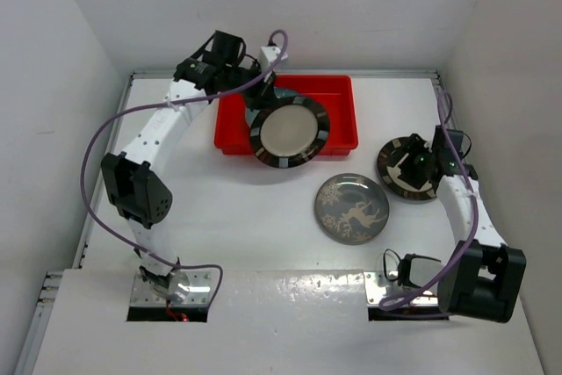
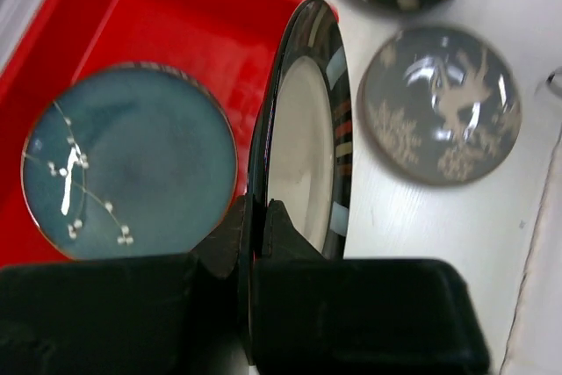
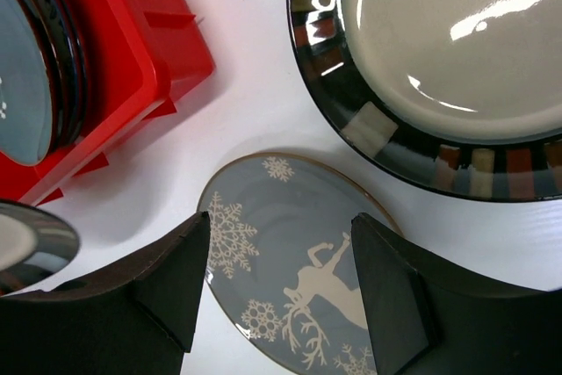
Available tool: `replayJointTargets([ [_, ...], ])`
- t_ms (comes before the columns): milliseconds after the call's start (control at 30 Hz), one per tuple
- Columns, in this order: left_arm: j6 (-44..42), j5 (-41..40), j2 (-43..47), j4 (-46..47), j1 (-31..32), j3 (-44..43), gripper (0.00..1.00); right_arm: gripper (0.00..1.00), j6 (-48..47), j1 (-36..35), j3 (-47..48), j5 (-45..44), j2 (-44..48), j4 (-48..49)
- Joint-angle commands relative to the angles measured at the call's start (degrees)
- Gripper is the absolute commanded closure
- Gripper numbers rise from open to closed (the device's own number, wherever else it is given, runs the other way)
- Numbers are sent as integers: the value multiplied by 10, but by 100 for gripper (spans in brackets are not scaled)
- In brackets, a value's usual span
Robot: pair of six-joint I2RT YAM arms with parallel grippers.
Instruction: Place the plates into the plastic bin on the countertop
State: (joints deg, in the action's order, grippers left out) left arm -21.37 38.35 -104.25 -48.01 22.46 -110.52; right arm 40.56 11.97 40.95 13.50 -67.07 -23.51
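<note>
Holding one striped plate (image 1: pixel 289 132) by its rim, left gripper (image 2: pixel 259 226) fingers clamped on it, over the red bin (image 1: pixel 338 87) near wall at upper centre, bin floor just beyond; right gripper (image 3: pixel 279 261), fingers apart, hangs nearest the deer plate (image 1: pixel 351 208) and second striped plate (image 3: pixel 439 68), right of centre.

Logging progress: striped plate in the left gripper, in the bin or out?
Out: left gripper clamps the striped plate by its rim, high over the red bin.
</note>
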Motion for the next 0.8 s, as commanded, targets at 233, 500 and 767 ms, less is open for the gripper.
replayJointTargets([
  [233,271,85,-77,288,-93,-78,100,35,-4,8,15,-1,-7,13],
  [500,358,97,-178,367,-117,-138,100,36,-10,7,18,-16,-14,5],
  [767,390,91,-230,397,-145,-102,100,36,-18,9,30,-29,-14,-9],
])
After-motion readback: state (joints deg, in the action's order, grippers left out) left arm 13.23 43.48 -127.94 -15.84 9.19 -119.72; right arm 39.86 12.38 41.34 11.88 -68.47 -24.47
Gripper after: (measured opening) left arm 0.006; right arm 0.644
